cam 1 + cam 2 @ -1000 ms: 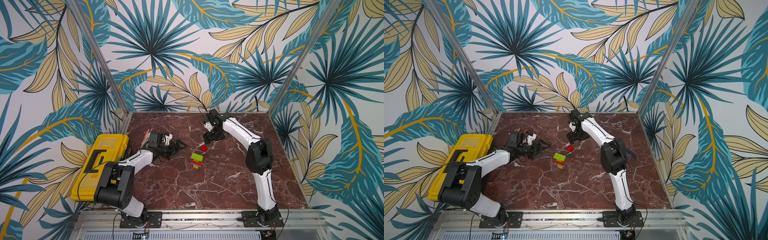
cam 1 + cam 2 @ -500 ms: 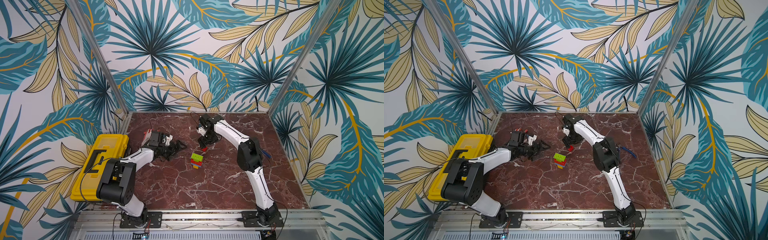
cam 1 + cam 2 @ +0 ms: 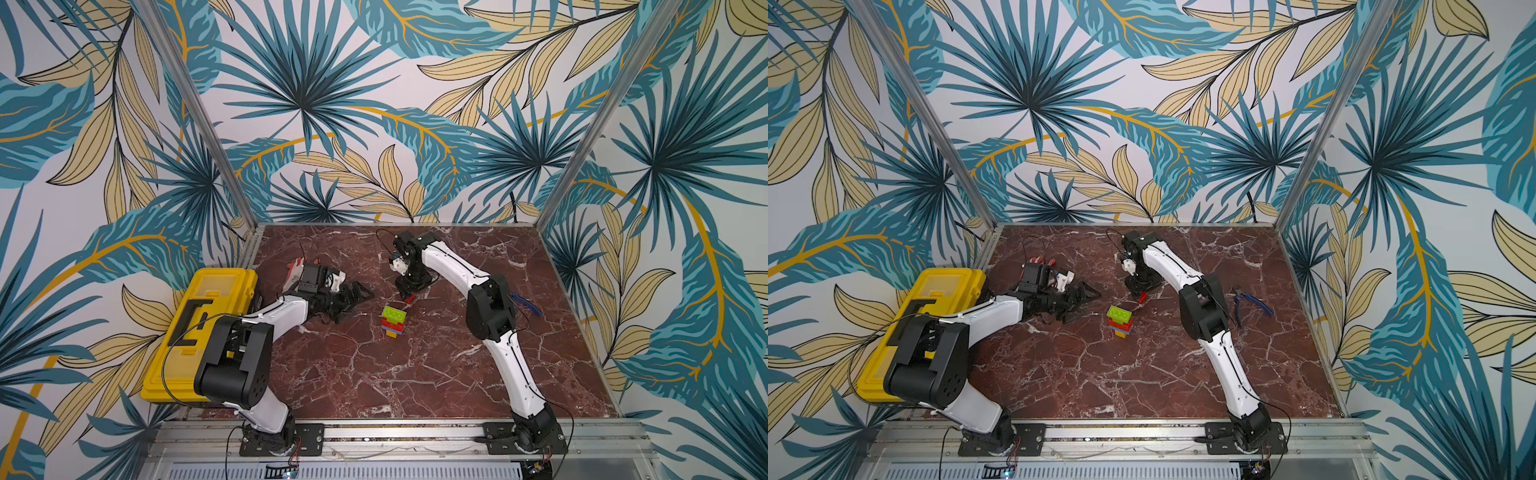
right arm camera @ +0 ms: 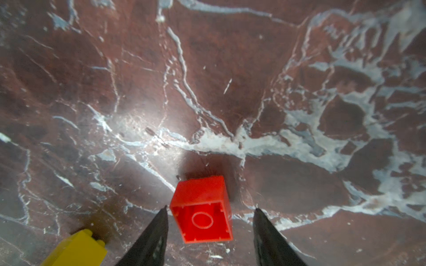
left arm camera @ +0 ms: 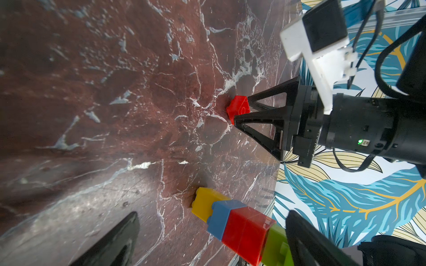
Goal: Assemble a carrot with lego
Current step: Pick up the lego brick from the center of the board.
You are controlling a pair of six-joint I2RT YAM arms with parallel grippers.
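Observation:
The carrot (image 3: 392, 321) (image 3: 1120, 320) stands upright mid-table in both top views: a yellow brick at the base, then blue, red and lime green on top. A loose red lego brick (image 3: 410, 297) (image 3: 1143, 296) (image 4: 202, 209) lies just behind it, its hollow underside facing the right wrist camera. My right gripper (image 3: 409, 291) (image 4: 211, 208) (image 5: 241, 110) points down with its jaws astride this brick, one finger close to it and a gap at the other. My left gripper (image 3: 353, 305) (image 5: 213, 212) is wide open, aimed at the carrot (image 5: 237, 225) without touching it.
A yellow toolbox (image 3: 199, 332) (image 3: 921, 316) sits off the table's left edge beside my left arm. Blue-handled pliers (image 3: 1250, 303) lie right of my right arm's elbow. A red-handled tool (image 3: 293, 272) lies behind my left wrist.
My right gripper has swung left and come down over the loose red brick, its jaws narrowing. The left arm has shifted slightly and the carrot has not moved.

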